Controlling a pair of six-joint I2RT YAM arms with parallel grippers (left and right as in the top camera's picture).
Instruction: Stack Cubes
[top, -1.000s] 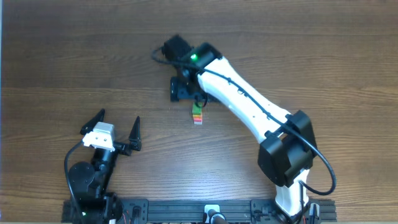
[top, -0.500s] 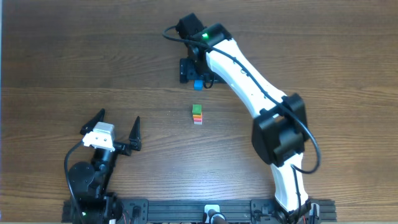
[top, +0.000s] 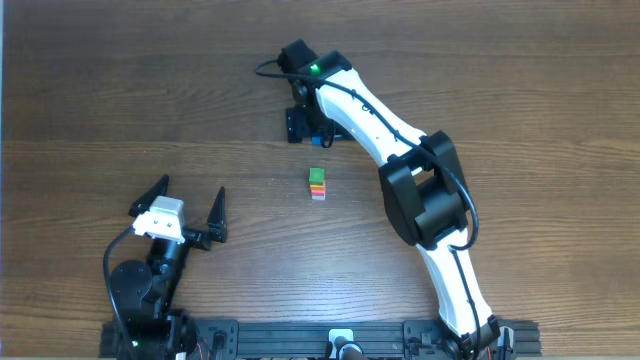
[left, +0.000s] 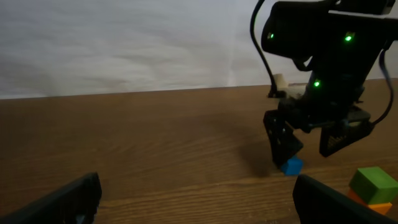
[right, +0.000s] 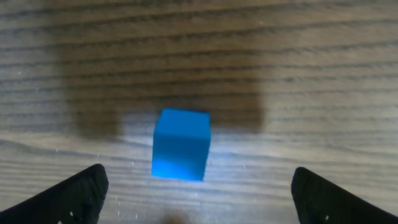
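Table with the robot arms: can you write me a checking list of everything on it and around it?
Surface: brown wooden table, flat, with the grain showing.
Job's things: cube stack near the middle, with the green cube on top and orange under it; blue cube alone on the table, beyond the stack.
Clutter: nothing seen.
Grippers: right gripper open over the blue cube, a finger on either side, not touching it; left gripper open near its own base, apart from the cubes.
Cables: black cable running along the right arm.
Surroundings: white wall behind the table; black rail at the arms' bases.
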